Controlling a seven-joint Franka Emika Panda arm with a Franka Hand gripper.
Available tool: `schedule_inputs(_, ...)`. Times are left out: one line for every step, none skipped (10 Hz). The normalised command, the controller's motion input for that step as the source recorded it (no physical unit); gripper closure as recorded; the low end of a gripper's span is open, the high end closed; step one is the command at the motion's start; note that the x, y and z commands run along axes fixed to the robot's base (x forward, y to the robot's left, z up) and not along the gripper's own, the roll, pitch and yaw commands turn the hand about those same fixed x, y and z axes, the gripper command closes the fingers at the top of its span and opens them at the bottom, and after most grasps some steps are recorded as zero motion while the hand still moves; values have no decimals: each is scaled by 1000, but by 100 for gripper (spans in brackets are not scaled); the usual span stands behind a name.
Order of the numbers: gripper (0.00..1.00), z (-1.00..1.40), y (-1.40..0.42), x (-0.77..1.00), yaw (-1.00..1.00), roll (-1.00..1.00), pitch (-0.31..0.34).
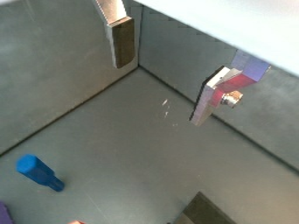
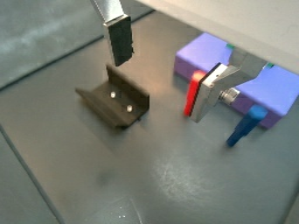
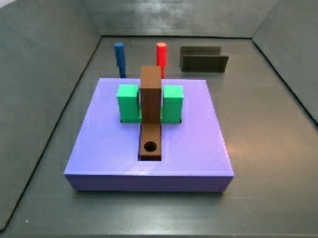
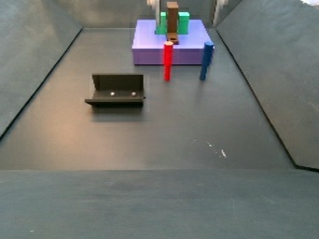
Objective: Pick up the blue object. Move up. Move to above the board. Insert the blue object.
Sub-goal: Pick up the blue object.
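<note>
Hanging high over grey floor, gripper (image 2: pixel 163 64) open wide, nothing between silver fingers (image 1: pixel 121 42). Blue peg (image 3: pixel 119 57) upright at upper left in side view, just behind board (image 3: pixel 187 149), beside red peg (image 3: pixel 162 55). Brown strip (image 3: pixel 151 110) with round hole (image 3: pixel 151 146) between green blocks (image 3: pixel 128 103) on board. Dark fixture (image 4: pixel 115 91) right of middle, well apart from board (image 4: pixel 149 43).
</note>
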Motion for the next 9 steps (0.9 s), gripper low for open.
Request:
schedule_inputs(0,0,0,-66,0,0,-9)
schedule_inputs(0,0,-289,-54,0,17,0)
schedule_inputs(0,-40,-814,-426,177,203,-131)
schedule_inputs(0,0,-869,-389,97,274,-139)
schedule_inputs(0,-49,-934,-320,80,211,-129)
schedule_inputs(0,-123,-823,-294,57,111,-109)
schedule_inputs(0,-140,-800,-386,40,103,-147)
schedule_inputs(0,-326,-597,-254,74,0,-69)
schedule_inputs(0,-434,-366,-171,0,-107,-13)
